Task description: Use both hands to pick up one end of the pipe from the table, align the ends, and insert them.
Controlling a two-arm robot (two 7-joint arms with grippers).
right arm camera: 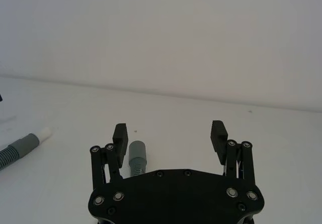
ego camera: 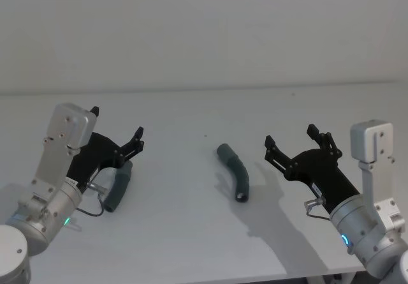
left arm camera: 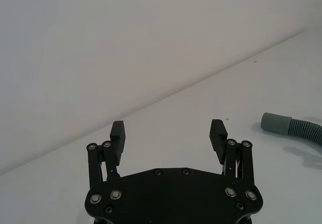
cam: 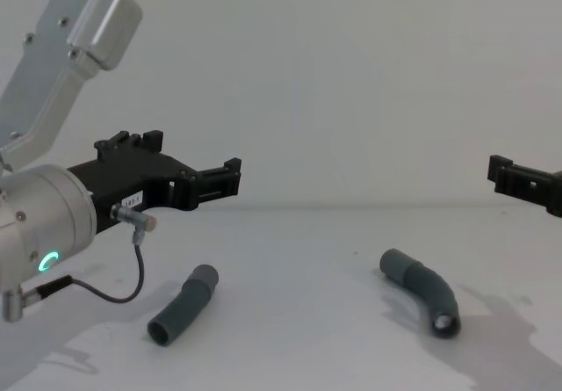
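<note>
**A:** Left arm pose?

**B:** It comes in from the near-left corner with the wrist angled up. The left end effector [ego camera: 118,123] hangs above the bench [ego camera: 191,239], pointing far and right. Jaws are spread wide, nothing held.

**A:** Pipe on that side?

**B:** The left pipe piece [ego camera: 119,185] lies flat on the bench, under the end effector and untouched (the right wrist view catches a pale tip [right arm camera: 45,132] on one end).

**A:** Right arm?

**B:** Roughly a mirror of the left. It enters from the near-right corner. The right end effector [ego camera: 291,136] is held off the bench, pointing far and left, fully open and empty.

**A:** Second piece?

**B:** The right pipe piece [ego camera: 234,169] is bent and lies mid-bench, left of the right end effector with clear space between them. Its cuffed end is far, its open end near. It's well apart from the left piece.
</note>
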